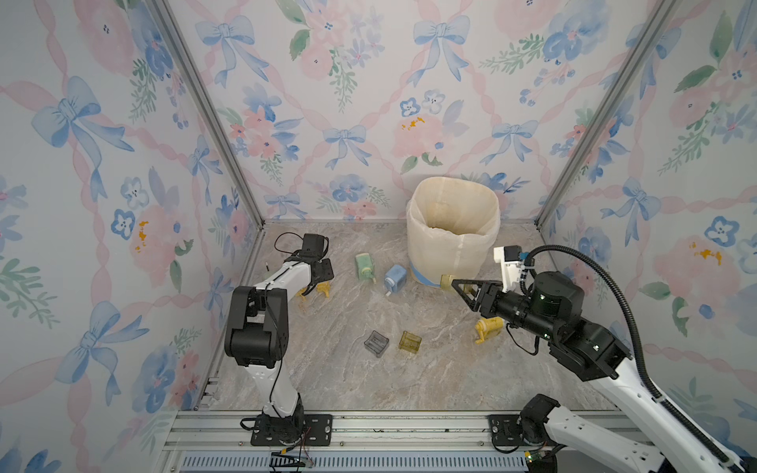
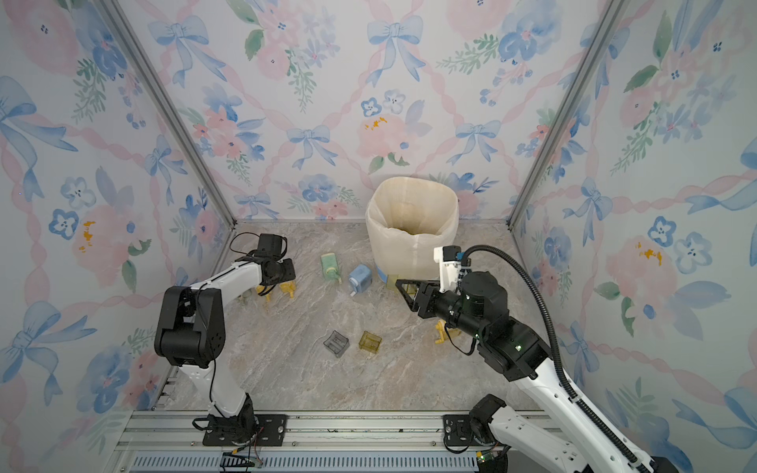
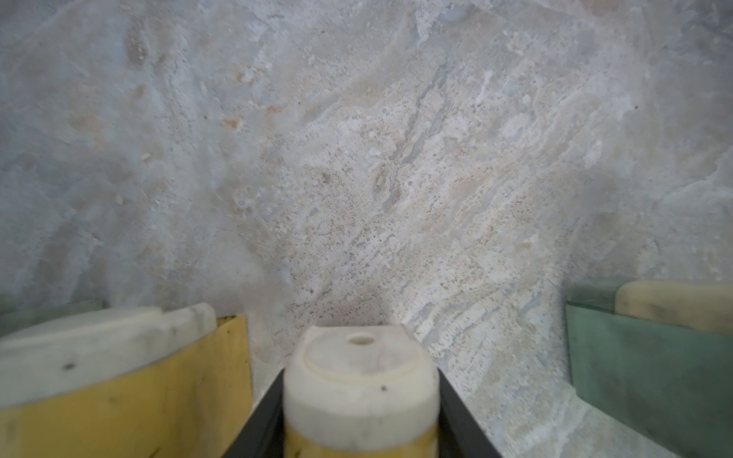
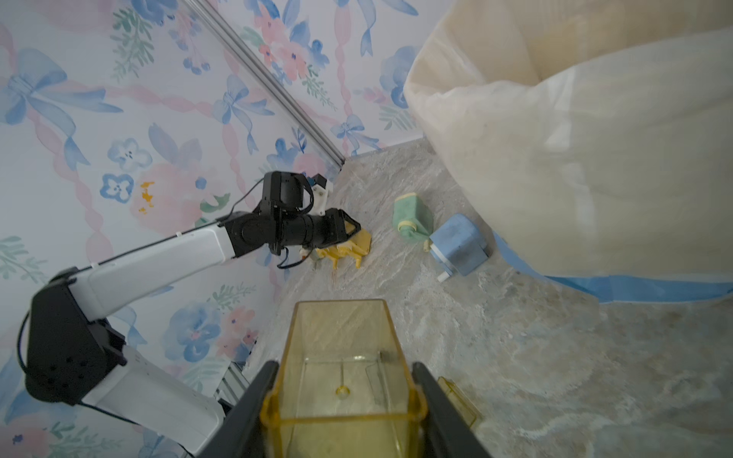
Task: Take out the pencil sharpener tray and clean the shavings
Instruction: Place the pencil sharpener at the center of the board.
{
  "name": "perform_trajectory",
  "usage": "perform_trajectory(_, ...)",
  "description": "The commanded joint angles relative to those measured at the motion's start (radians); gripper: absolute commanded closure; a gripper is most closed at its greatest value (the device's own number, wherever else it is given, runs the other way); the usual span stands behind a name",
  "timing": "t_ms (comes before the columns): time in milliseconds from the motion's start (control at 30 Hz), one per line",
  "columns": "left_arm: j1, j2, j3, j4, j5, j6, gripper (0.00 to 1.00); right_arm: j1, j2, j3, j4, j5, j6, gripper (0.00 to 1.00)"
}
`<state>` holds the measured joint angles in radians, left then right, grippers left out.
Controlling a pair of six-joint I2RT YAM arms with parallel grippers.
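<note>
Our right claw [image 4: 345,370] clamps the yellow tray [image 4: 337,325], lower centre; left claw [image 3: 361,372] closed on a yellow sharpener [image 3: 359,400].

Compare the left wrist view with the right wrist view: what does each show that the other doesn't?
Left wrist only: the pencil hole in the cream face of the yellow sharpener that the left gripper clamps. Right wrist only: the clear yellow tray in the right gripper, the lined bin, the blue sharpener. Both: the marble tabletop and that clamped yellow sharpener.
</note>
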<state>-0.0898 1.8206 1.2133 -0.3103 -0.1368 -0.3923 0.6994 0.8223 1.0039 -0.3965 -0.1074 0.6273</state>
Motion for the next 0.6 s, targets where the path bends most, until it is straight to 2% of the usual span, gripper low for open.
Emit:
perform_trajectory(0,0.009,0.022,0.031,-0.074,-0.007,0.052,0.86,0.086,-0.002,-0.032,-0.061,0.17,-0.127,0.7)
perform_trajectory(100,0.01,0.015,0.032,-0.085,-0.031,0.063,0.82,0.147,0.013,-0.072,-0.034,0.248,-0.143,0.7)
perform_trajectory(300,0.017,0.031,0.043,-0.102,-0.042,0.084,0.69,0.185,0.056,-0.176,0.052,0.305,-0.149,0.71)
perform_trajectory(567,0.019,0.032,0.043,-0.103,-0.055,0.079,0.41,0.219,0.055,-0.336,0.182,0.41,-0.153,0.71)
